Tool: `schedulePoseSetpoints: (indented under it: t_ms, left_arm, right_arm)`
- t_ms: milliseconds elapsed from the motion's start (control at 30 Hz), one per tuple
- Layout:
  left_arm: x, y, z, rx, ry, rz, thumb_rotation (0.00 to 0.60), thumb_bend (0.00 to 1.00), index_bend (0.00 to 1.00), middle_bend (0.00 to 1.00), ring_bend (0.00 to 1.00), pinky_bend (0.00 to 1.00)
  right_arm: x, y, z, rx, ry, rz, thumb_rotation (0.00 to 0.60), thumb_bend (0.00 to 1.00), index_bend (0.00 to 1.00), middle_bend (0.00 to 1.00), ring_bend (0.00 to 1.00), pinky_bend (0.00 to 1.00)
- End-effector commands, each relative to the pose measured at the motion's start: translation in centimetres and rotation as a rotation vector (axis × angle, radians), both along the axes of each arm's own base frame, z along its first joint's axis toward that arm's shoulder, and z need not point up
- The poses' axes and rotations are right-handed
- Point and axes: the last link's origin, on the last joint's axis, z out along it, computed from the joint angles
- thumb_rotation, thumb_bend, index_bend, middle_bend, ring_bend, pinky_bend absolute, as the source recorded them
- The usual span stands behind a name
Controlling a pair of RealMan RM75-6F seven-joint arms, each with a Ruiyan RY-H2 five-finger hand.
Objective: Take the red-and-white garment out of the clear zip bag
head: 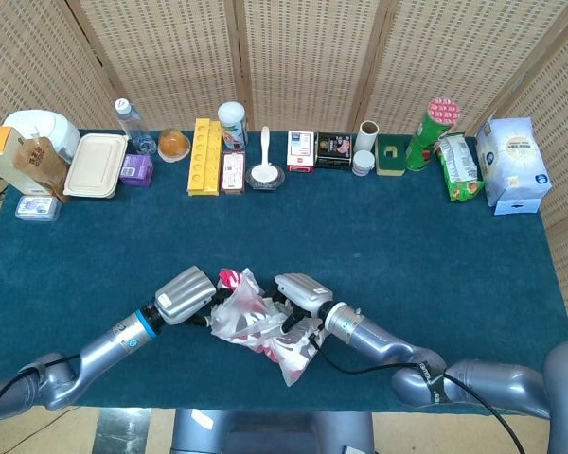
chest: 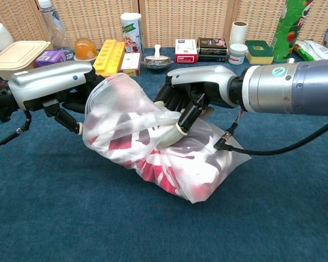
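- Two hands grip the clear zip bag [chest: 153, 142]: left hand [chest: 54, 87] at its left edge, right hand [chest: 194, 95] with fingers closed into the plastic.
- Red-and-white garment [chest: 169, 166] sits inside, bag held above the blue surface [chest: 153, 229].

Even, bright, diffuse illumination in both views; the source itself lies outside the frames. Soft white highlights run along the upper casings of the left hand [chest: 52, 82] and right hand [chest: 199, 82], indicating light from above. The clear zip bag [chest: 153, 142] between the hands shows pale sheen on its folds, which veils the garment [chest: 158, 166] inside. Beneath the bag and hands, the table [chest: 54, 218] carries only faint, soft-edged shadow. The head view is sharp throughout. In the chest view, items behind the hands appear slightly softer, and the right forearm looms large at the frame edge.
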Motion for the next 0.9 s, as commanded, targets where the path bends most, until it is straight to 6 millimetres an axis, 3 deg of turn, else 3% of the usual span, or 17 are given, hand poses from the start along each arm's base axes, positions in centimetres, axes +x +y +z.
schedulePoseSetpoints:
  t_ms: [33,233,367,433,567,733,900]
  left_arm:
    - [0.0,0.1,-0.3,0.006,0.013,-0.011,0.6,0.47,0.86,1.0,1.0,1.0]
    - [-0.6,0.3,-1.1,0.001,0.043,0.004,0.6,0.47,0.86,1.0,1.0,1.0]
    - [-1.1,0.7,-1.9,0.005,0.066,0.017,0.6,0.47,0.86,1.0,1.0,1.0]
    - [-1.2,0.9,-2.2,0.007,0.071,0.025,0.6,0.47,0.86,1.0,1.0,1.0]
    - [-1.2,1.5,-3.2,0.018,0.083,0.043,0.6,0.47,0.86,1.0,1.0,1.0]
    - [-0.7,2.0,-3.7,0.03,0.089,0.04,0.6,0.47,0.86,1.0,1.0,1.0]
    - [-0.3,2.3,-3.7,0.038,0.096,0.031,0.6,0.47,0.86,1.0,1.0,1.0]
  right_arm:
    - [-0.1,-0.1,-0.3,-0.002,0.013,0.003,0.6,0.25,0.77,0.89,1.0,1.0]
    - [-0.6,-0.8,-0.6,-0.051,0.07,0.044,0.6,0.25,0.75,0.86,1.0,1.0]
    - [-1.1,-1.3,-0.6,-0.094,0.124,0.074,0.599,0.25,0.63,0.77,0.96,0.94]
    - [-1.4,-1.5,-0.5,-0.107,0.153,0.085,0.6,0.25,0.51,0.65,0.85,0.84]
    - [-1.8,-2.0,-0.1,-0.123,0.19,0.077,0.6,0.2,0.21,0.36,0.5,0.48]
    - [-2.2,-2.5,1.0,-0.162,0.182,0.045,0.6,0.18,0.04,0.19,0.34,0.35]
    - [-2.8,-2.8,2.5,-0.196,0.159,0.01,0.6,0.18,0.0,0.17,0.28,0.29]
